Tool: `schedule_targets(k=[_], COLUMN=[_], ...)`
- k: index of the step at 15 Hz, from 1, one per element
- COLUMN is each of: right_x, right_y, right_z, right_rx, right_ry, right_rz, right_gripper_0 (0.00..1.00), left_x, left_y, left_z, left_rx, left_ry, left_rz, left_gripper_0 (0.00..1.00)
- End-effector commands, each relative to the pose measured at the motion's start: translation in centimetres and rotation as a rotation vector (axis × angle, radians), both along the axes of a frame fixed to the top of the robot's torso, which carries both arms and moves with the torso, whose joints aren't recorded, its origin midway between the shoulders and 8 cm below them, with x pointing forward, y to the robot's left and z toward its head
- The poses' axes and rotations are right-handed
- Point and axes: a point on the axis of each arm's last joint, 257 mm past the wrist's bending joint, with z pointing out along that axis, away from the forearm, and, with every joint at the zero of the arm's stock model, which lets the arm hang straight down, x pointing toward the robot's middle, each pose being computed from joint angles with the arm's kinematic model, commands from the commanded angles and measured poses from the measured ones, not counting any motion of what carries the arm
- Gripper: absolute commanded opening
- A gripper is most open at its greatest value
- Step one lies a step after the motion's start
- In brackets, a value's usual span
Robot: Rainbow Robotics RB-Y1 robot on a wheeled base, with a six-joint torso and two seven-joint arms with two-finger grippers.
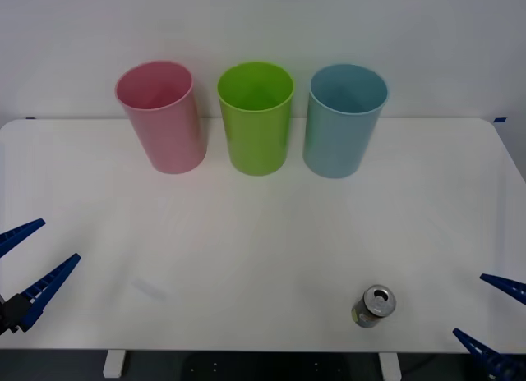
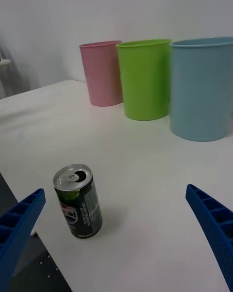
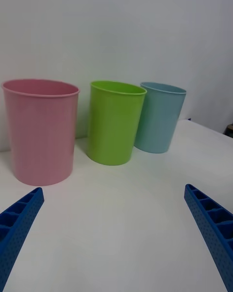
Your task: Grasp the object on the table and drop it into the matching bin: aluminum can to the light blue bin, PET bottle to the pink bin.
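We are seeing the can [image 1: 376,305] standing upright on the surface [image 1: 246,258], near its front edge and toward our right side, with its silver top and pull-tab facing up. It is sitting well apart from the three bins lined up along the far edge: the pink bin [image 1: 160,117] on the left, the green bin [image 1: 256,117] in the middle, and the blue bin [image 1: 343,120] on the right, all upright with open rims. The blue bin is standing roughly straight beyond the can.

We are holding our right gripper [image 1: 491,318] at the front right corner of the surface, its blue fingers spread wide and gripping nothing; in the right wrist view the can [image 2: 77,200] is lying ahead of the fingers, closer to one of them, untouched. We are keeping our left gripper [image 1: 33,254] at the front left edge, fingers likewise spread wide and empty, facing the bins.
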Motion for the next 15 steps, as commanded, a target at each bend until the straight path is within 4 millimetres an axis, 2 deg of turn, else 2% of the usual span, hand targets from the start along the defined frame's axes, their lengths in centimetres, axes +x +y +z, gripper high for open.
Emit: schedule_targets(k=[1, 6, 13, 15], right_x=[-0.6, -0.7, 1.3, 1.6], right_y=[0.0, 1.5, 3.6, 4.8], right_z=[-1.4, -3.7, -6.8, -7.4], right_rx=[0.002, -0.022, -0.052, -0.032], right_ry=[0.027, 0.025, -0.035, -0.027], right_rz=[0.005, 0.029, 0.045, 0.056], right_gripper_0=[1.0, 1.0, 1.0, 1.0], left_x=[0.0, 0.0, 0.0, 0.0], left_y=[0.0, 0.0, 0.0, 0.0], left_z=[0.0, 0.0, 0.0, 0.0], left_rx=[0.0, 0.0, 0.0, 0.0], left_ry=[0.0, 0.0, 0.0, 0.0], left_rz=[0.0, 0.0, 0.0, 0.0], left_gripper_0=[1.0, 1.0, 1.0, 1.0])
